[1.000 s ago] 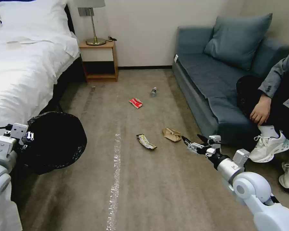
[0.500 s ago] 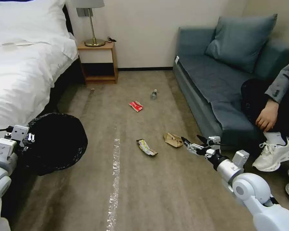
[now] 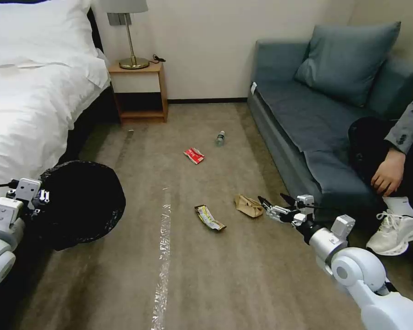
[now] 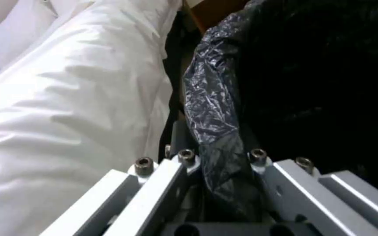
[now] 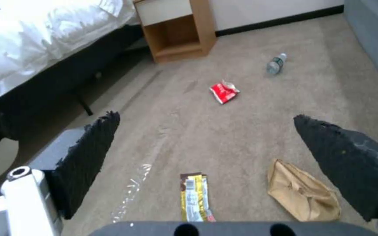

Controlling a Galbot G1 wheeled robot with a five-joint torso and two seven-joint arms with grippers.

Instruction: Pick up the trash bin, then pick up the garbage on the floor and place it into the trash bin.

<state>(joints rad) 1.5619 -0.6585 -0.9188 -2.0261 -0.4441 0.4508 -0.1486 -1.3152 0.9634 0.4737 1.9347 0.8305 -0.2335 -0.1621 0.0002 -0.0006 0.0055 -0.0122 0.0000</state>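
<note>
Head view: left gripper [image 3: 37, 198] pinching trash bin [image 3: 78, 201] rim; right gripper [image 3: 273, 205] spread, empty; four garbage [image 3: 209, 217] items on floor.

Beige carpet [image 3: 215, 275], white bed [image 3: 27, 105], blue sofa [image 3: 307, 119].

I see a glossy black bin bag [image 3: 80, 201], a yellow wrapper [image 3: 209, 217], a tan paper bag [image 3: 248, 206], a red-and-white packet [image 3: 194, 155] and beige carpet [image 3: 225, 275].

Your head view looks down the carpet [image 3: 225, 275]; the right wrist view sits low, sharing its litter; the left wrist view is pressed against the bin [image 4: 224, 124].
</note>
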